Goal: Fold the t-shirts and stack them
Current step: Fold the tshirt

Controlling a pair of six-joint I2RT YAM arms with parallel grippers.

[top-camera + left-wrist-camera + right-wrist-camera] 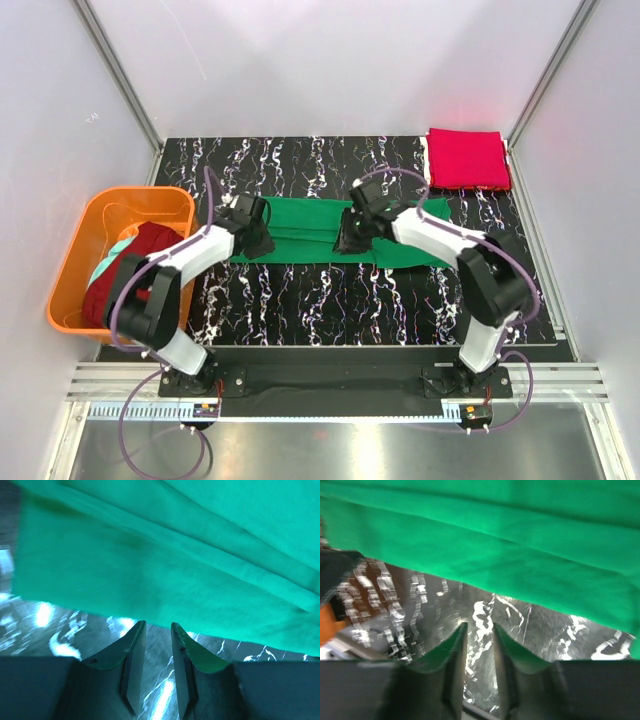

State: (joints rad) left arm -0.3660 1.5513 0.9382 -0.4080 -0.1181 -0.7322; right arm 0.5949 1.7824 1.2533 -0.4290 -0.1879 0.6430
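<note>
My left gripper (157,630) and right gripper (480,630), slightly parted and empty, hover at the half-folded green t-shirt (310,228) mid-table; red t-shirt (467,158) lies folded at two o'clock, maroon t-shirt (150,243) awaits in the nine-o'clock basket (70,265).

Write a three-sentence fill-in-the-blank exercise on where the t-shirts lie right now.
1. The folded red t-shirt lies at the far ____ corner of the table.
2. The strip-folded t-shirt at mid-table is ____.
3. The maroon t-shirt lies in the ____ basket.

Missing words: right; green; orange.
</note>
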